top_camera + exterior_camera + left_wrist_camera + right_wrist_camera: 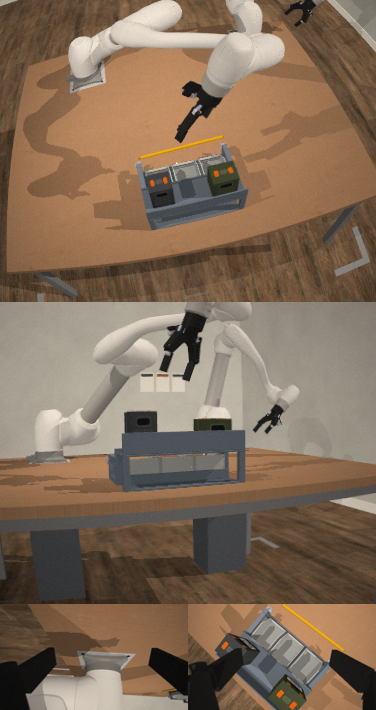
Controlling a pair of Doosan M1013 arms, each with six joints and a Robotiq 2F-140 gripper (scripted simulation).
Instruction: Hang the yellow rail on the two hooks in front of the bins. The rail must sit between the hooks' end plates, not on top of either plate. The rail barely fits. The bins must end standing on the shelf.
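The yellow rail lies off the rack, on the table along the side with the light grey bins. The blue-grey rack has an upright arm with a pale tip at each front corner; hook details are too small to tell. Three light grey bins stand side by side on its shelf. My right gripper is open and empty, high above the rack and rail. My left gripper is open and empty, far from the rack.
A dark grey box and an olive green box stand on the rack behind the bins. The right arm reaches across the table. An arm base fills the middle of the left wrist view.
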